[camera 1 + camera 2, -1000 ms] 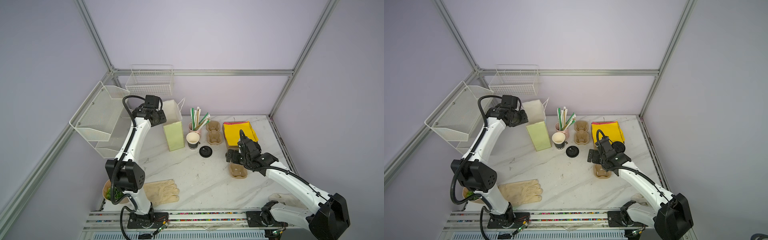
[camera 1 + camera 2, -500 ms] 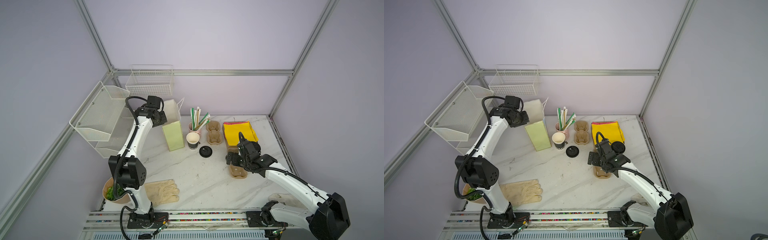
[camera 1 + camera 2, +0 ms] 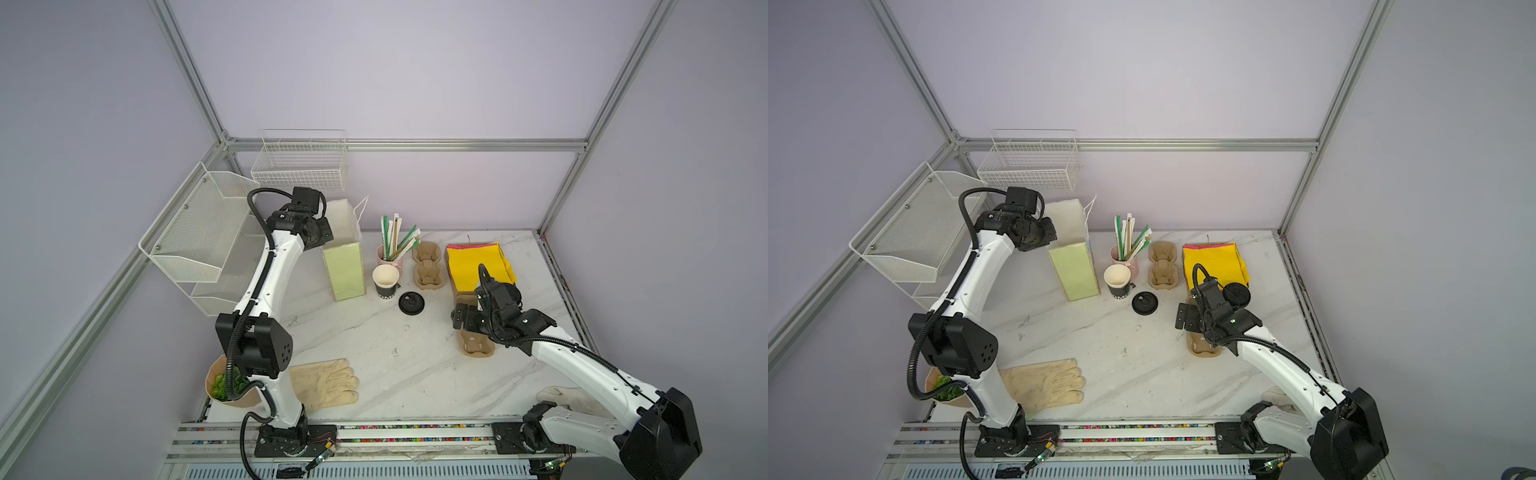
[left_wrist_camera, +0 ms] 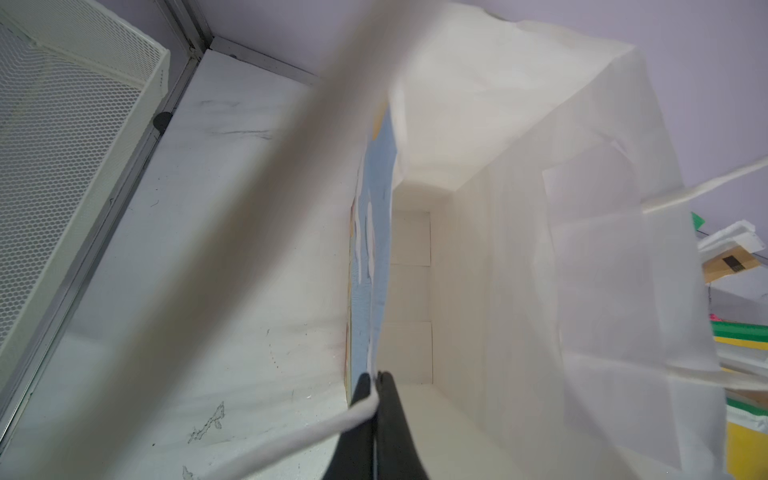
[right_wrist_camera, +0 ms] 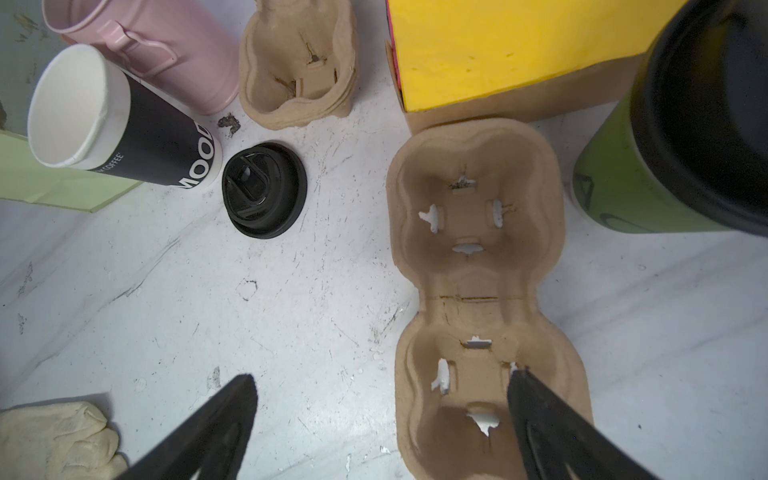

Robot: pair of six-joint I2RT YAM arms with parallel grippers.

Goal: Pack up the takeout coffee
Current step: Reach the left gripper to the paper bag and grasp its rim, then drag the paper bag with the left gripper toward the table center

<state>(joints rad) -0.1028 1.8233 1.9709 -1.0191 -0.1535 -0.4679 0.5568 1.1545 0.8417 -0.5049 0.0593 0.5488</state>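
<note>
The takeout coffee (image 5: 615,199), green-walled and black-lidded, stands upright on the surface (image 5: 291,291) just beside the cup carrier (image 5: 478,282), outside its cells. The right gripper (image 5: 380,376) hangs above the carrier, jaws spread wide and holding nothing. Well apart from the carrier, the left gripper (image 4: 376,380) is pinched tight on the rim of the paper bag (image 4: 519,249).
</note>
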